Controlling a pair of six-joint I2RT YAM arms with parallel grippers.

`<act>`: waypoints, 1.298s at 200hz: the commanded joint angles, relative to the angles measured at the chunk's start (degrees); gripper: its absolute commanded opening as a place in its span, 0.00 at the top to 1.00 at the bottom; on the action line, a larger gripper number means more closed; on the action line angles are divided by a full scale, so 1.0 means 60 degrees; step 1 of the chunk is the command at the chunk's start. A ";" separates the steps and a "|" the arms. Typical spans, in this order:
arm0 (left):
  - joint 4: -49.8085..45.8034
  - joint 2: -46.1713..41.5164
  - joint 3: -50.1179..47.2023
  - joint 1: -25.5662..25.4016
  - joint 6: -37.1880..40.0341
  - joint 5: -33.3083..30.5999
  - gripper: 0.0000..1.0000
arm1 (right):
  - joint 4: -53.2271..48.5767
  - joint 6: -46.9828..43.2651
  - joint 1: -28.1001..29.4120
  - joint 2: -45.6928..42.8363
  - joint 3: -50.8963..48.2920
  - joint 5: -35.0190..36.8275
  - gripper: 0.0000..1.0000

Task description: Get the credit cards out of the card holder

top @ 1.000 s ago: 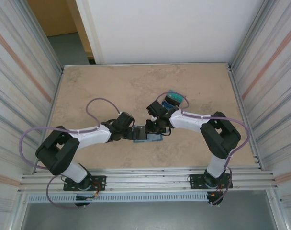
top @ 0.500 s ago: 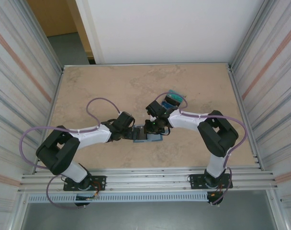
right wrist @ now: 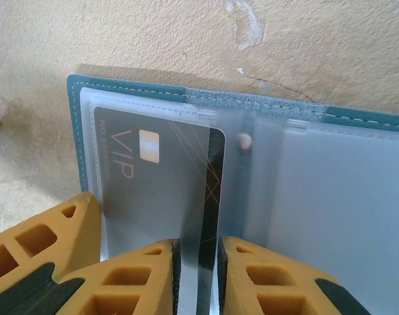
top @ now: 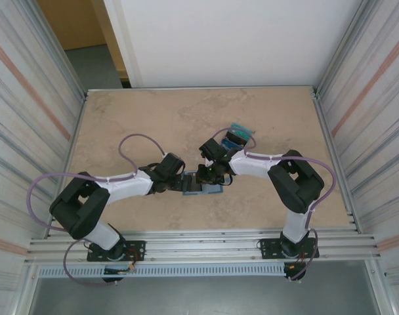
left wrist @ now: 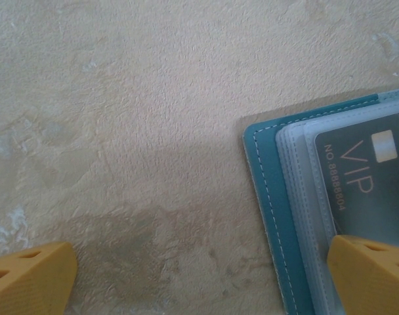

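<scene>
Inside card holder, "VIP" card; L end effector released; R end effector unclear.

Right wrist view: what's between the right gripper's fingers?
In the right wrist view, the edge of the black VIP card sits in the gap of the right gripper, over the card holder.

Teal, grey and black on mottled beige!
The card holder runs teal with pale stitching and a frosted grey-blue lining. The card inside is black, with gold "VIP" lettering, a gold chip and thin gold lines. Orange-yellow on the right gripper. At one o'clock from the holder there's a teal, black and blue pile of cards. The table is marbled tan.
</scene>
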 commanded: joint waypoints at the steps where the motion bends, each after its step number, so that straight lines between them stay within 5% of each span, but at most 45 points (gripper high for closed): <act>1: -0.0314 0.0158 0.0157 -0.0081 0.0171 -0.0131 0.01 | 0.0174 0.0321 -0.0058 0.0140 -0.0093 -0.0209 0.76; 117: -0.0547 0.0144 0.0134 -0.0183 0.0123 -0.0317 0.01 | 0.3963 0.1537 -0.0699 -0.0395 -0.1811 -0.2838 0.82; 259: -0.0986 0.0381 0.0420 -0.0217 0.0082 -0.0643 0.01 | 0.6229 0.2453 -0.1296 -0.0627 -0.2981 -0.3788 0.87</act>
